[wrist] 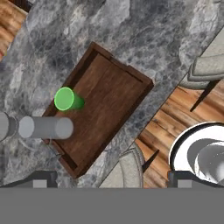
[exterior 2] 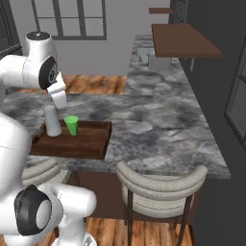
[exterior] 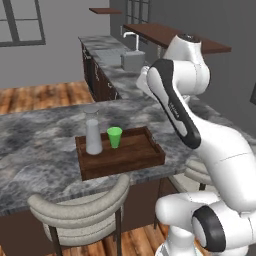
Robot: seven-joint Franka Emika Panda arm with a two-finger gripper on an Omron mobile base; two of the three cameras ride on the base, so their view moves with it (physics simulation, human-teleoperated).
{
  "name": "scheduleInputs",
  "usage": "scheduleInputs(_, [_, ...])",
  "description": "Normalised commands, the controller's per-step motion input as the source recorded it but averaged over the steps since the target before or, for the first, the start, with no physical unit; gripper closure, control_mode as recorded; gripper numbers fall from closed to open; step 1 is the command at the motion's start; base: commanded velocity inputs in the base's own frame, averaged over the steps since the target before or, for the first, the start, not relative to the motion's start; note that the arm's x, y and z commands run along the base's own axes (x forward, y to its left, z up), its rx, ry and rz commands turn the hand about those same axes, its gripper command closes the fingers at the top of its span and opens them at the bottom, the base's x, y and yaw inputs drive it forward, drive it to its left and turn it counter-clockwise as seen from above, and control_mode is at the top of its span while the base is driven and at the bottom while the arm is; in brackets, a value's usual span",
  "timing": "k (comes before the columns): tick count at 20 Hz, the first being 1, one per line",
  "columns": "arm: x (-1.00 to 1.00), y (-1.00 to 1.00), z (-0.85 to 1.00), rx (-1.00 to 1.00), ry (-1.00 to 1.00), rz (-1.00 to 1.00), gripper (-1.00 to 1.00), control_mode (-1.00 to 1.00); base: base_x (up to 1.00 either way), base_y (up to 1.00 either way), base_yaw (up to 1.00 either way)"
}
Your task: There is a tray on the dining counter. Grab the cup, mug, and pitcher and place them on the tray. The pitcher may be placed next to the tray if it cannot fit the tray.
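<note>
The dark wooden tray (exterior: 131,159) (exterior 2: 86,144) (wrist: 109,105) lies near the front edge of the grey marbled dining counter (exterior: 40,140) (exterior 2: 158,120) (wrist: 166,39). The green cup (exterior: 114,136) (exterior 2: 72,125) (wrist: 65,99) stands upright inside it. Beside the cup, at the tray's end, the pale pitcher (exterior: 93,135) (exterior 2: 52,121) (wrist: 46,127) is upright. My gripper (wrist: 112,180) hangs high over the tray, open, with nothing between its fingers. The arm's wrist (exterior 2: 58,95) is above the pitcher. The mug is out of view.
Padded beige stools (exterior: 80,207) (exterior 2: 161,185) (wrist: 127,168) are tucked along the counter's near side. A back worktop carries a sink (exterior: 133,60). A brown wall shelf (exterior 2: 185,41) runs along the right. Bare counter spreads around the tray.
</note>
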Motion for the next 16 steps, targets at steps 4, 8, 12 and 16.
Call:
scheduleInputs(4, [-0.78,-0.13,0.25,0.0,-0.11,-0.06,-1.0,-1.0,0.0,0.0,0.0])
scheduleInputs(8, [-0.61,-0.24,0.24,0.0,-0.06,-0.04,-1.0,-1.0,0.0,0.0,0.0])
scheduleInputs(12, [-0.17,0.0,0.02,0.0,-0.02,0.0,-1.0,1.0,-0.46,0.36,0.05])
scheduleInputs(16, [0.0,0.0,0.0,0.0,0.0,0.0,-1.0,1.0,-0.2,0.95,0.58])
